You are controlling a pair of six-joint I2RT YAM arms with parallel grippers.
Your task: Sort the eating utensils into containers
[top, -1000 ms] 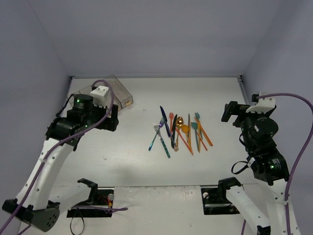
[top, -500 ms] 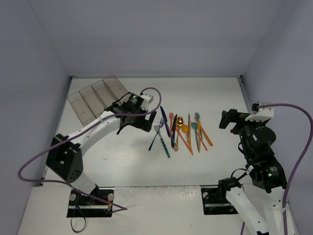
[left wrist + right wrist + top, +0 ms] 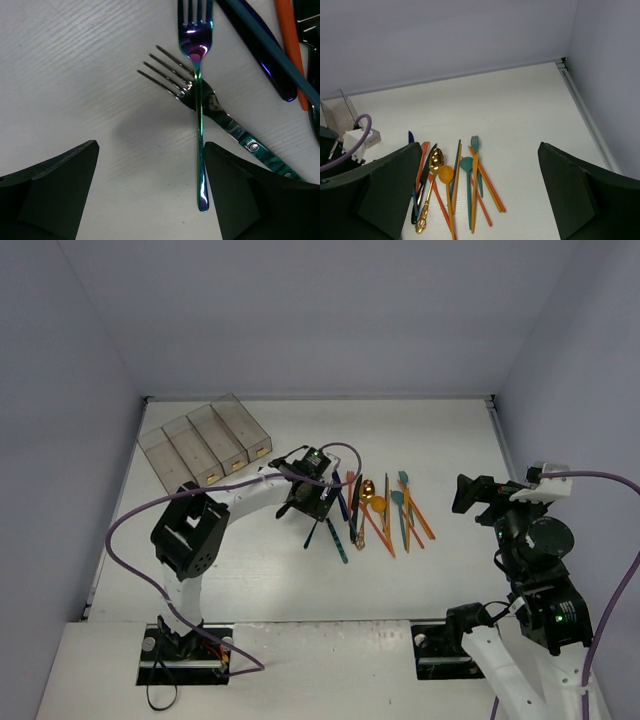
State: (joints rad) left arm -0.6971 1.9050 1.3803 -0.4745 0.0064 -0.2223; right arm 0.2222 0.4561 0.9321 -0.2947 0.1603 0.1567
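Hovering spread-fingered over the iridescent fork [image 3: 200,150], the left gripper [image 3: 150,145] holds nothing; the right gripper [image 3: 480,145] gapes idle too. Sorting looks unstarted: the containers [image 3: 205,445] appear empty.

You've got an iridescent purple-to-green fork [image 3: 199,140], silver fork [image 3: 225,122] with a marbled teal handle, dark blue knife [image 3: 265,60], orange handle [image 3: 292,55], ornate gold spoon [image 3: 432,170], teal fork [image 3: 475,145], smoky clear bins [image 3: 205,445] with tan labels, white wood-grain table [image 3: 75,65]

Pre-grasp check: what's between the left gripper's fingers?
Left wrist view: the left gripper brackets mostly bare table, plus the iridescent fork, handle beside one finger. It lies across a second fork.
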